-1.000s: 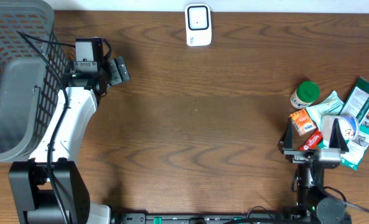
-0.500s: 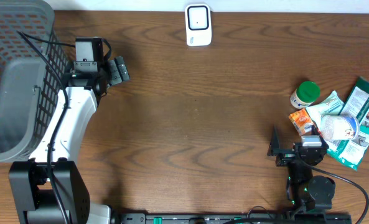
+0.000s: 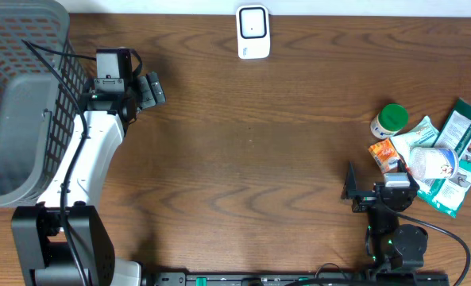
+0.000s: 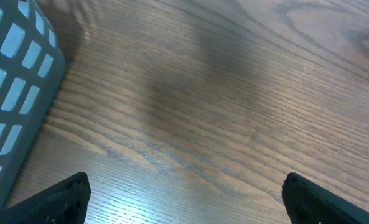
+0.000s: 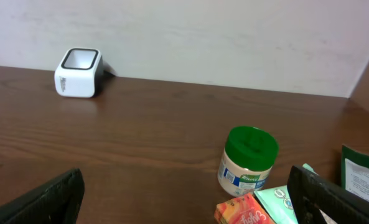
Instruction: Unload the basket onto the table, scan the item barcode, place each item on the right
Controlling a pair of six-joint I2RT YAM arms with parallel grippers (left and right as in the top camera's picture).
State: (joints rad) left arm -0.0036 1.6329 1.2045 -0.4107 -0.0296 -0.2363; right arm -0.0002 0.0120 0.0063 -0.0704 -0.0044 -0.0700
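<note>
- From overhead, the white scanner [image 3: 252, 32] sits at the far edge of the table [image 3: 251, 159], about midway along it.
- The goods lie in a cluster by the right edge. There is a green-lidded jar [image 3: 390, 119] standing upright, an orange box [image 3: 386, 155] just beside it, a white tub [image 3: 431, 163], and green packets [image 3: 467, 135] under and around them. Nothing in that heap is held.
- The right gripper [image 3: 384, 183] sits at the near side of the heap, pointing across the table. From above I cannot tell whether it touches anything.
- The left gripper [image 3: 150, 89] hangs over bare wood on the far left, next to the grey mesh basket [image 3: 21, 103]. It is well apart from both the goods and the scanner.
- In the left wrist view, the left gripper [image 4: 187, 205] shows only its two dark fingertips [image 4: 66, 193] in the bottom corners. They are spread wide with nothing between them but wood grain. A corner of the basket [image 4: 10, 93] fills the left side.
- In the right wrist view, the right gripper [image 5: 190, 205] is spread wide too, with its fingertips [image 5: 47, 199] at the bottom corners and nothing gripped.
- Between and beyond them stands the green-lidded jar [image 5: 249, 160], with the orange box [image 5: 246, 211] just in front of it and a green packet [image 5: 361, 177] off to the right.
- The scanner [image 5: 78, 71] stands far back on the left, against the pale wall [image 5: 234, 37].
</note>
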